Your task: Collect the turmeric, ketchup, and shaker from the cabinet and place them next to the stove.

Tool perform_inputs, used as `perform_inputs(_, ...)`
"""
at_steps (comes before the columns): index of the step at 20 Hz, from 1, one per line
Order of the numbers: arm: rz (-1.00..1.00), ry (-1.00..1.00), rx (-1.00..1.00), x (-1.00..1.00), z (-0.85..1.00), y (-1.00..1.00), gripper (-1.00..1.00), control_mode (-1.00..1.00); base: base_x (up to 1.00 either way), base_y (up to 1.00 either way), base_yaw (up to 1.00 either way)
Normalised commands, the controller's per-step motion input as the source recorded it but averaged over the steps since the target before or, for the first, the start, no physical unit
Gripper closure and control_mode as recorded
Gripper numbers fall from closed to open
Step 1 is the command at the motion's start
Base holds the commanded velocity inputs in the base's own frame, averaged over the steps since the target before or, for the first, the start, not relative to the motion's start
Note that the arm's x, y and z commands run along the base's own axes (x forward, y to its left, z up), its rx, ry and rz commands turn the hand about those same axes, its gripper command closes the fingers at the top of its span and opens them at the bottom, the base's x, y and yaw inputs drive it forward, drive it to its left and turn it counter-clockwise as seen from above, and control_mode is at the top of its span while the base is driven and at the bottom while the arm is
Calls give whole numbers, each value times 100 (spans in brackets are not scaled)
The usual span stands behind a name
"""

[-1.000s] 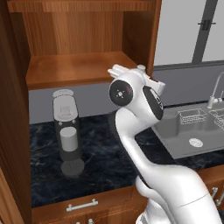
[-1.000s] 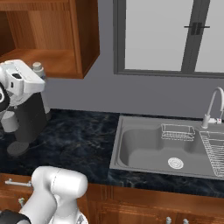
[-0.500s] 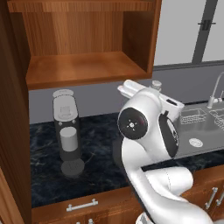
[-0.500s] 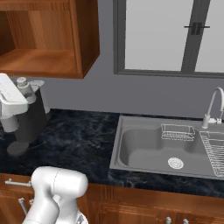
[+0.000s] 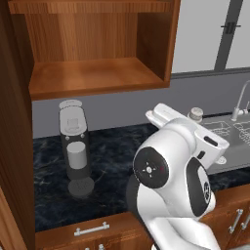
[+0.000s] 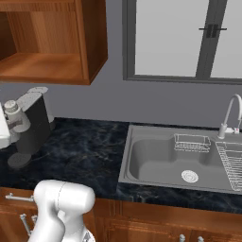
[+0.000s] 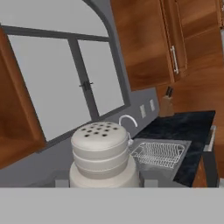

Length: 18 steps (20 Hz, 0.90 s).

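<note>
I am swinging away from the cabinet (image 5: 97, 73) toward the sink (image 6: 179, 165) — my tool's fingers wide apart, gripping the shaker (image 7: 103, 153) — one item collected.

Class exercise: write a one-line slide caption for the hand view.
Shaker with a perforated lid held in the gripper, facing the window, sink and dark counter.
</note>
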Motion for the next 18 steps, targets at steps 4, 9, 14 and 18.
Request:
perform_inputs(4,0,0,0,0,0,0,100,100,-1,0,0)
perform_inputs(9,0,0,0,0,0,0,100,100,-17,-58,-7)
perform_inputs(14,0,0,0,0,0,0,100,100,-7,-96,-32)
perform_inputs(18,0,0,0,0,0,0,100,100,0,-86,-41)
